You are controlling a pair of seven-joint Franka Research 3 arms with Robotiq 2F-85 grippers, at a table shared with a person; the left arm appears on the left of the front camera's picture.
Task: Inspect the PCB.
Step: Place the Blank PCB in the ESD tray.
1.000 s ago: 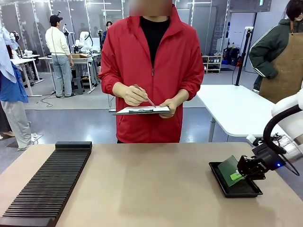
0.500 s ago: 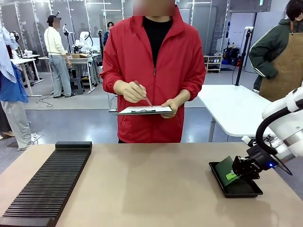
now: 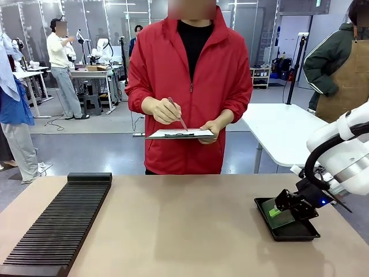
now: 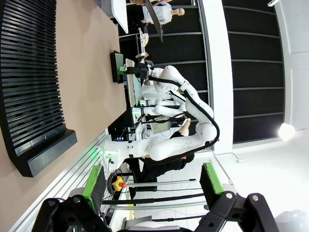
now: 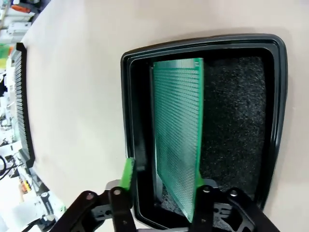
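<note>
The PCB (image 5: 177,130), a thin green board, rests in the black tray (image 5: 126,96), leaning a little toward the tray's left wall. My right gripper (image 5: 163,178) is open and straddles the board's near end. One green pad (image 5: 128,173) stands off the board and the other sits by its edge. In the front view the PCB (image 3: 276,212) shows as a green patch in the tray (image 3: 288,234) at the table's right, just under the right gripper (image 3: 285,206). My left gripper (image 4: 152,182) is open, holds nothing and is far from the table.
A long black slotted rack (image 3: 57,225) lies along the table's left side. Across the table a person in a red jacket holds a clipboard (image 3: 180,134) and writes on it with a pen. The table's middle is bare wood.
My right gripper has opened and let go of the PCB, which has dropped from a raised tilt down into the tray. The right arm has shifted slightly left. The left gripper has not changed.
</note>
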